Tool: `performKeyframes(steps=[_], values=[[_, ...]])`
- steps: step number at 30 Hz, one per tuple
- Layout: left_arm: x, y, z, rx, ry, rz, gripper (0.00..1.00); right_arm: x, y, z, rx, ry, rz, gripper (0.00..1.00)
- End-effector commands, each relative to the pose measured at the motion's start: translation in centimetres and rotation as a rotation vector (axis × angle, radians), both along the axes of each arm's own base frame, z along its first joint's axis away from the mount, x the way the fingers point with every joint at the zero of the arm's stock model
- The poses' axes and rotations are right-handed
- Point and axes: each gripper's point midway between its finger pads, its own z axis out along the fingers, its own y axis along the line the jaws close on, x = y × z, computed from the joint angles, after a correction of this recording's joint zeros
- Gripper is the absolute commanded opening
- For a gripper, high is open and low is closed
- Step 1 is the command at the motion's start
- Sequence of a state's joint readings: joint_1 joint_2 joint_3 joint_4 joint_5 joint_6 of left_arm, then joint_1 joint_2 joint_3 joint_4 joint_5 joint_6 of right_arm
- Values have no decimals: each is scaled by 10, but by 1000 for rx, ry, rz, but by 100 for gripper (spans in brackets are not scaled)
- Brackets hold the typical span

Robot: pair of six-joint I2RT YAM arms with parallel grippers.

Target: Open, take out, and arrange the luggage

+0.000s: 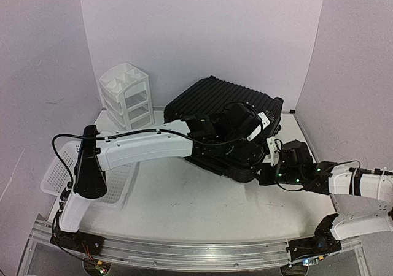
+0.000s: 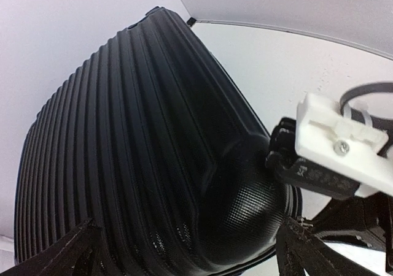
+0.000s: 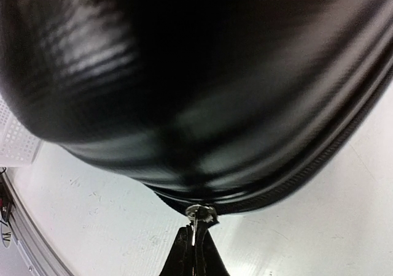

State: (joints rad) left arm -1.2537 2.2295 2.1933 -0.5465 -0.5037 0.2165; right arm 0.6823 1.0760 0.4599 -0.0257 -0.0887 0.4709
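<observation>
Pale lilac walls (image 1: 202, 24) beyond the left gripper (image 1: 245, 121), evenly lit. White table (image 1: 184, 202) below it; small white shelf unit (image 1: 128, 95) and white mesh basket (image 1: 58, 178) off to its left.

In the top view I see the luggage (image 1: 215, 101) in the centre of the frame, lying on the table (image 1: 184, 208) close to the back wall. The drawer unit (image 1: 128, 95) stands near it, in the upper left. The basket (image 1: 54, 178) lies at the left edge, lower in the frame and well apart from the luggage, partly under my left arm. In the left wrist view the left gripper (image 2: 184, 254) is over a corner of the luggage, with one finger at each lower corner of the frame. In the right wrist view the right gripper (image 3: 196, 236) is at the bottom centre, on the zipper pull (image 3: 200, 213) at the luggage's lower edge.
</observation>
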Motion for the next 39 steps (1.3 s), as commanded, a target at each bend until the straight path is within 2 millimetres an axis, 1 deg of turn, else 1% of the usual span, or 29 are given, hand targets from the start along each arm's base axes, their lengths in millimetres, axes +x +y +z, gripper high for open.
performKeyframes(steps=[1,3,4,5,7,8,10,11,12,14,16,19,22,24,25,26,28,30,32,35,36,37,38,39], values=[[5,12,55,-120,-109,63,96,7,59,72,181,-161,125,0],[-1,15,55,-134,-101,27,95,3,69,72,172,-159,157,0],[-4,15,53,-138,-97,13,95,4,68,71,166,-150,147,0],[-5,16,51,-136,-92,2,96,5,62,69,158,-150,112,0],[-6,16,50,-137,-89,-1,98,11,38,64,132,-172,-8,0],[-7,15,50,-142,-84,-7,99,13,22,66,127,-198,-81,0],[-10,10,50,-153,-70,-33,99,16,-4,58,98,-217,-200,0],[-11,6,51,-161,-67,-45,99,18,-12,55,83,-224,-237,0],[-12,1,50,-157,-69,-59,99,18,-16,51,63,-227,-249,0],[-8,-8,46,-136,-99,-63,99,20,-17,48,26,-229,-248,0],[0,-13,39,-95,-143,-35,99,23,-11,50,19,-228,-229,0],[4,-17,32,-71,-163,-27,99,24,5,52,20,-217,-157,0],[2,-24,33,-101,-166,-61,100,24,18,44,2,-191,-96,0],[-2,-33,27,-113,-145,-106,100,26,18,38,-15,-179,-108,0],[-2,-35,23,-117,-133,-113,100,28,14,37,-18,-178,-138,0],[3,-35,19,-118,-125,-99,99,30,9,36,-23,-179,-170,0],[14,-27,10,-100,-103,-57,99,31,-3,34,-50,-180,-219,0],[33,-10,-2,-81,-63,11,99,28,-21,26,-139,-155,-265,0],[48,8,-16,-70,-12,59,97,23,-34,22,-211,-150,-273,2],[67,30,-35,-37,16,123,95,18,-55,15,-281,-162,-298,12],[72,37,-40,-22,20,145,95,18,-63,13,-289,-160,-311,14],[77,43,-44,-8,25,162,94,21,-70,9,-290,-144,-325,14],[80,48,-47,-2,32,176,94,25,-78,5,-282,-118,-340,12],[82,53,-48,0,37,189,94,29,-83,1,-257,-81,-337,7]])
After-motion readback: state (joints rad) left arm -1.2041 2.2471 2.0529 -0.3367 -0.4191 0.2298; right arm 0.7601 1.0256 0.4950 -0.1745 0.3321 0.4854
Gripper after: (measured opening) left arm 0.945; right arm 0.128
